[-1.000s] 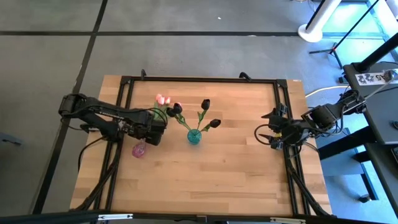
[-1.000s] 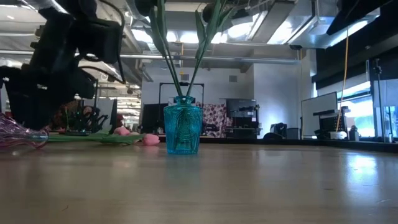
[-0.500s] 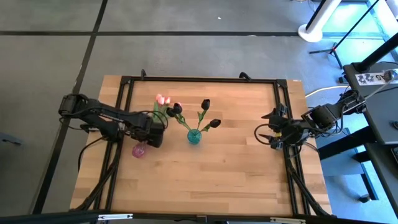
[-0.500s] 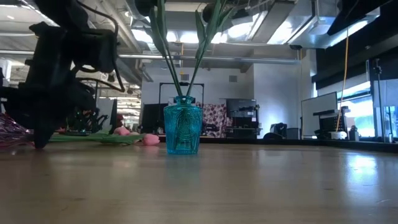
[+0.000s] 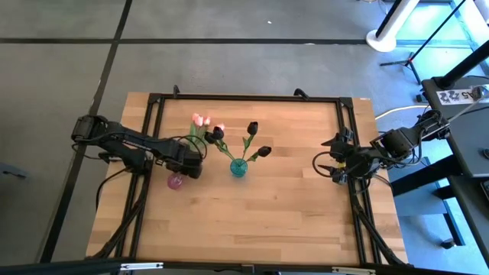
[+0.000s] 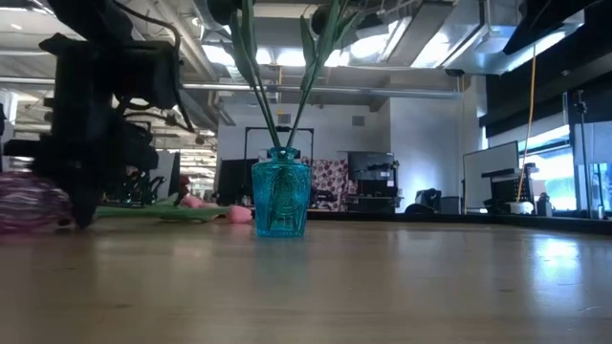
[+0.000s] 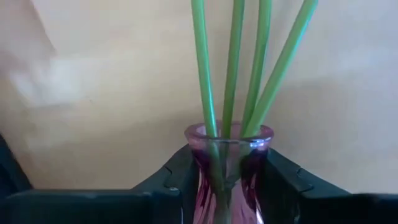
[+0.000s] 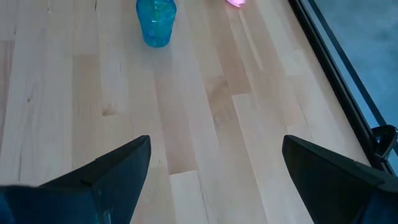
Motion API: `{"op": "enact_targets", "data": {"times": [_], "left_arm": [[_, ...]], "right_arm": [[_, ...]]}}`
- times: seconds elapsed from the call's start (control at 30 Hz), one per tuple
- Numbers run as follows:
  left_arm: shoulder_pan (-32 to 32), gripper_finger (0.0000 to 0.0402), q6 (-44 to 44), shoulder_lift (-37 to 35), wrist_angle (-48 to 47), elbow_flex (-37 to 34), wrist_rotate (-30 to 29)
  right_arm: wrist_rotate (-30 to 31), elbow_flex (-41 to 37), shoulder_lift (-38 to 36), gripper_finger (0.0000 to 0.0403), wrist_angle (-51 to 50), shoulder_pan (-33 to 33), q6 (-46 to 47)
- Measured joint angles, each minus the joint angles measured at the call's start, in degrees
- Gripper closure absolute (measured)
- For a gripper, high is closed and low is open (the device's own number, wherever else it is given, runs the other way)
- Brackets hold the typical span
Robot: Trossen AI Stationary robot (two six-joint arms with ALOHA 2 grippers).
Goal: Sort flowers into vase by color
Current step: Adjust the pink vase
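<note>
At the frame's centre a teal-blue glass vase (image 5: pixel 238 168) with ribbed pattern holds dark maroon-black tulips (image 5: pixel 253 127) on green stems. Left of it sits a pink-purple glass vase (image 5: pixel 176 181); pink tulips (image 5: pixel 200 120) above. Table (image 5: pixel 290 214) pale striped wood.

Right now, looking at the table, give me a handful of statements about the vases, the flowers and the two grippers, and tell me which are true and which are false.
1. The left gripper has its fingers on either side of the pink vase. True.
2. The pink vase holds no stems. False: four green stems run out of its mouth.
3. The teal vase stands upright with dark flowers in it. True.
4. The right gripper holds a flower. False: it is open and empty, near the table's right edge.
5. The pink buds sit in the teal vase. False: their stems lead to the pink vase.
</note>
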Motion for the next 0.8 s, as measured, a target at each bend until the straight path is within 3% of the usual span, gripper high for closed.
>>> {"op": "enact_targets", "data": {"times": [0.17,0.43,0.8], "left_arm": [[-0.58,0.0284,0.14,-0.11,3.62,0.08,-8.12],[-0.65,0.0284,-0.28,-0.07,8.24,0.07,-12.75],[4.74,0.0284,-0.2,0.04,13.64,-0.04,-18.96]], "right_arm": [[-0.02,0.0,0.0,0.004,-0.02,0.0,0.13],[-0.09,0.0,0.0,0.004,0.0,0.0,0.42],[-0.13,0.0,0.0,0.004,0.0,0.0,1.14]]}}
